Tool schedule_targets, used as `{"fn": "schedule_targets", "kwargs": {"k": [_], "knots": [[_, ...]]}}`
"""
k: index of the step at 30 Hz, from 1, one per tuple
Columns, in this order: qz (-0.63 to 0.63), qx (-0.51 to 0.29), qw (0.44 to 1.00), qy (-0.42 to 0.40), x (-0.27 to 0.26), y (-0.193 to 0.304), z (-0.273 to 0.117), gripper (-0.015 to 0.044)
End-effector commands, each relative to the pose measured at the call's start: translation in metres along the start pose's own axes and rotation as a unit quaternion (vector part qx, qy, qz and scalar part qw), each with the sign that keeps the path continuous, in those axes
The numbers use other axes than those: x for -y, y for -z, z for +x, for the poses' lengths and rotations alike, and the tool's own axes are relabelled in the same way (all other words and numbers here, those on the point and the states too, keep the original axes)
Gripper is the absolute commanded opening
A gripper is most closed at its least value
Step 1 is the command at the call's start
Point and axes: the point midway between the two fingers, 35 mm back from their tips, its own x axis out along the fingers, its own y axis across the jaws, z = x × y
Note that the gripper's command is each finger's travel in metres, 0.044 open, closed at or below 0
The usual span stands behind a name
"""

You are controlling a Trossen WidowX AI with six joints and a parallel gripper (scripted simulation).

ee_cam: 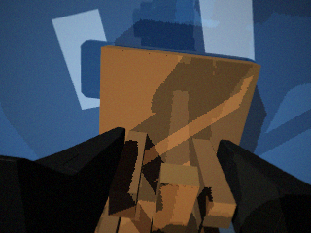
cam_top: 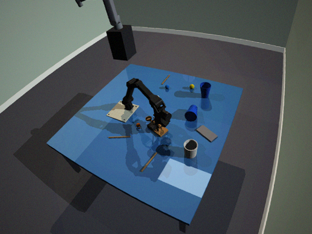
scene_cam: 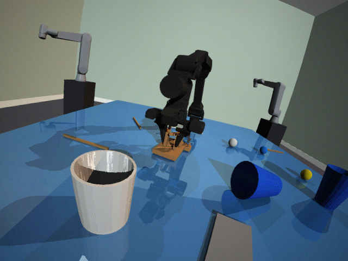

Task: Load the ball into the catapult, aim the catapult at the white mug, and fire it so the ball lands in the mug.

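The orange wooden catapult stands on the table under the arm. My gripper points down with its fingers on either side of the catapult's upright frame, shut on it. The catapult's cup shows on the side towards the arm's base and looks empty, though its inside is dark. An orange ball lies on the table near the catapult. The white mug stands upright beyond the catapult's front. Its bottom is in dark shadow.
A blue cup lies on its side; another stands upright. A grey-brown block lies near the mug. White, blue and yellow balls and thin sticks lie around.
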Motion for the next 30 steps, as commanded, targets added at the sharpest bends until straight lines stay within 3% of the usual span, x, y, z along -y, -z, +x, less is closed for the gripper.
{"fn": "schedule_targets", "kwargs": {"k": [1, 11, 18, 26, 30], "knots": [[0.0, 0.0, 1.0, 0.0, 0.0, 0.0, -0.001, 0.0184], [0.0, 0.0, 1.0, 0.0, 0.0, -0.003, -0.017, 0.044], [0.0, 0.0, 1.0, 0.0, 0.001, -0.001, -0.093, 0.044], [0.0, 0.008, 1.0, 0.0, 0.001, -0.003, -0.091, 0.044], [0.0, 0.046, 0.999, 0.0, 0.001, 0.002, -0.138, 0.044]]}}
